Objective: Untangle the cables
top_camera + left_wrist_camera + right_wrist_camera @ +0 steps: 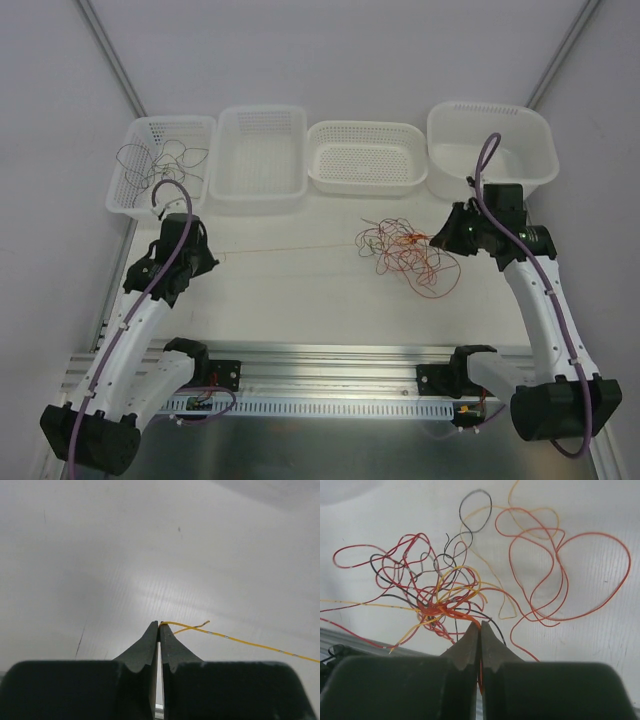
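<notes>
Two pairs of dark tapered fingers are pressed shut above a white bench as twin robot arms work at a knot of hair-thin wires. The left arm's fingers [151,642] pinch the tip of a thin orange-yellow wire [240,641], whose short free end curls just past the tips. The right arm's fingers [470,642] are closed on a bright red-orange wire [457,614] at the near edge of the knot, where the strands bunch tightest.

From above, the yellow wire runs in a nearly straight line across the bench [300,300] from the left fingers to the loose tangle of red, orange-yellow and dark grey wires [405,250]. The tangle hangs above the bench right beside the right fingers. It is near a row of four white perforated plastic baskets [262,112] along the far edge.

Only the leftmost basket [170,122] shows anything inside, a loose coil of dark grey wire [150,165]. On that showing the job looks early: one wire sorted, one apparently being drawn free, and several red, yellow and grey strands left knotted together.
</notes>
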Robot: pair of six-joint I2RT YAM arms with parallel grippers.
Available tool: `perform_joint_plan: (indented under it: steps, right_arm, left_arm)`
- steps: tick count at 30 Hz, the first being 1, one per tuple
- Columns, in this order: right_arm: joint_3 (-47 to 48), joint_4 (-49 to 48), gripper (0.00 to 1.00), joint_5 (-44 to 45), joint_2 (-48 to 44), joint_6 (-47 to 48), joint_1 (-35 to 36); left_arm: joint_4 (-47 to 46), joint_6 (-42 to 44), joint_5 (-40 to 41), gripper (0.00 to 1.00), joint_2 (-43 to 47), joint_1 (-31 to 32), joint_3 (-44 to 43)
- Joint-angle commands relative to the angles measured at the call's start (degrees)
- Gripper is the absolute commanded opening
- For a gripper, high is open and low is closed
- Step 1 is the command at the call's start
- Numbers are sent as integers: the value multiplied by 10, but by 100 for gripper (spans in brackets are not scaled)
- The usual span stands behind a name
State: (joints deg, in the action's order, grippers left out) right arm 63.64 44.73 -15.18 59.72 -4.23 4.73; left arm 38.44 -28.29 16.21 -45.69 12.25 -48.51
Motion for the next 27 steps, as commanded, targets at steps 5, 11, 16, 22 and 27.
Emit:
perform_joint_plan:
  steps: [5, 11, 16, 22, 27]
  right_arm:
    - [-31, 17, 21, 30, 56, 55, 117]
    - [-35, 20, 41, 140, 65, 45, 165]
    - [-30, 14, 41, 165, 45, 51, 166]
    - [-64, -43, 42, 48, 45, 25, 199]
    - [-132, -99, 41, 35, 36, -94, 228]
  left_arm:
    - [-17, 3, -160, 32, -16, -18, 104]
    - [-43, 25, -313, 81, 16, -10, 99]
    - [-69, 4, -346, 89, -11, 51, 65]
    - [-119, -44, -284, 90, -112, 211, -1]
    - [-173, -91, -235, 86, -212, 307, -45]
